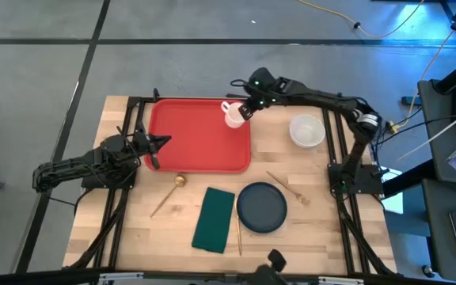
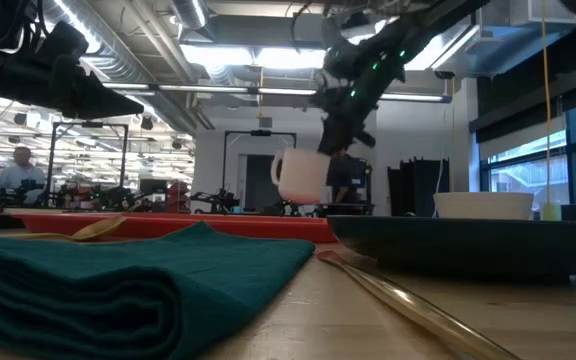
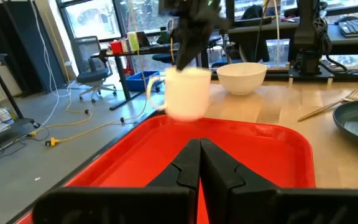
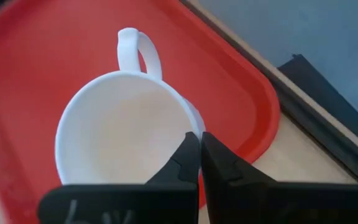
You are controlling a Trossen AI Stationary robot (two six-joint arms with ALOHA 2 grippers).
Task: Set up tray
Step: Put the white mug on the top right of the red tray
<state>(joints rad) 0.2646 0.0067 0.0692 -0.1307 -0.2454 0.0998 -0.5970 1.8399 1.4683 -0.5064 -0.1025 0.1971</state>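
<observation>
Mug (image 1: 233, 115) hangs from the right gripper (image 1: 242, 108), whose fingers are pinched onto its rim, one inside the cup and one outside; the wrist view shows the two dark fingers (image 4: 185, 163) closed tight against the white wall, with the handle on the far side of the cup from them. In the low view the mug (image 2: 301, 175) is clear of the surface, lifted above the tray (image 2: 168, 226); straight below the claw lies the far right corner of the tray (image 1: 199, 136), red, with a raised rim, resting flat on the wooden table (image 1: 315, 170).

Beyond that claw, toward the right arm's base, a white bowl (image 1: 306, 131) stands on the bare wood, well apart from the mug; nearer the front edge sit a dark plate (image 1: 261, 207), a gold fork (image 1: 288, 189) just beside it, and a folded green napkin (image 1: 214, 219) with a thin gold utensil (image 1: 238, 230) lying between napkin and plate; a gold spoon (image 1: 169, 192) lies just off the tray's near rim.

The left gripper (image 1: 153, 148) waits at the tray's left edge, its fingers (image 3: 191, 165) pressed together on nothing, tips over the red surface; the mug (image 3: 187, 92) shows ahead of it, across the tray.
</observation>
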